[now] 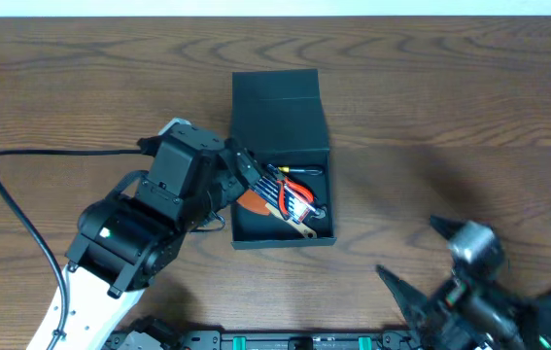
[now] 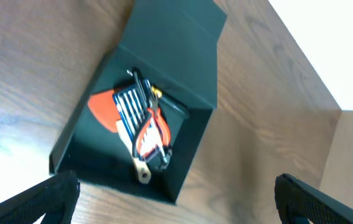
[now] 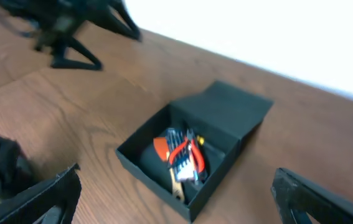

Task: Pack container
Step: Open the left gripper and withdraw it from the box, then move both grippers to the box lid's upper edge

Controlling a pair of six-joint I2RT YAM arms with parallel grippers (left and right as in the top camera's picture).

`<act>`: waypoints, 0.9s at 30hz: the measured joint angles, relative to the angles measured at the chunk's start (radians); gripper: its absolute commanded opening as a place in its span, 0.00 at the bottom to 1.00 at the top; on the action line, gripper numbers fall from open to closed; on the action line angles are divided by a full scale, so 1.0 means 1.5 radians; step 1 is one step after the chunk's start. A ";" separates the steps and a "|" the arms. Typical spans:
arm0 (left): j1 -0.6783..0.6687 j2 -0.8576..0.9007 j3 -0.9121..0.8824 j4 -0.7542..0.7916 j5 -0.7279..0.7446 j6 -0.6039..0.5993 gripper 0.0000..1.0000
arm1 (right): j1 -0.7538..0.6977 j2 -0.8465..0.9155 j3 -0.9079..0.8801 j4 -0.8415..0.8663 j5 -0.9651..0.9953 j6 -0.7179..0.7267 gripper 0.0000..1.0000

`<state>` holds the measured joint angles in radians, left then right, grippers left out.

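Wood-grain worktop [image 1: 469, 97] is filling all three views; a pale strip is running along its far edge in the overhead view.

Near the middle of the worktop the container [image 1: 285, 240] is sitting square to the overhead camera. It is a matte dark box with upright walls. Its lid [image 1: 277, 102] is hinging back on the far side, leaving the box open.

Contents are lying in a loose heap on the box floor:
- red-handled pliers [image 2: 152, 132] are resting on top
- slim metal tools [image 2: 129, 102] are lying in a row beside and partly under the pliers; their exact kind is too small to tell
- an orange piece [image 2: 103, 107] is showing by the box's left wall
- a pale tan handle end [image 2: 141, 169] is poking toward the near wall

On the near-left side of the container the left claw [image 2: 176, 200] is hovering with jaws spread wide and nothing between them. Its fingers [image 2: 42, 200] are framing the box in the wrist view. From overhead the left arm [image 1: 149, 214] is reaching in from the near left, its tip overlapping the box's left wall; whether it is touching, I cannot tell.

At the near right of the worktop the right claw [image 1: 419, 258] is hanging well apart from the container, jaws wide and empty, blurred in the overhead view. Its wrist camera is looking across at the open box.

Left of the left arm its black cable [image 1: 13, 194] is looping above the worktop.
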<state>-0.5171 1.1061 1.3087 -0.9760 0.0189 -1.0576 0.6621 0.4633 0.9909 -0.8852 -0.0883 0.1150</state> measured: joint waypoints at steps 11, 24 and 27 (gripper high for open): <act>0.309 0.050 0.000 0.067 0.178 0.095 0.90 | -0.065 0.407 0.165 0.009 0.001 0.066 0.99; 0.441 0.297 0.000 0.199 0.321 0.132 0.06 | -0.226 0.600 0.223 0.150 -0.020 0.051 0.01; 0.444 0.343 0.000 0.216 0.336 0.132 0.06 | -0.282 0.666 0.223 0.154 -0.049 0.083 0.01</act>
<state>0.1490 1.6203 1.3090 -0.6518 0.5228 -0.8589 0.2390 1.4620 1.3254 -0.6548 -0.1623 0.2398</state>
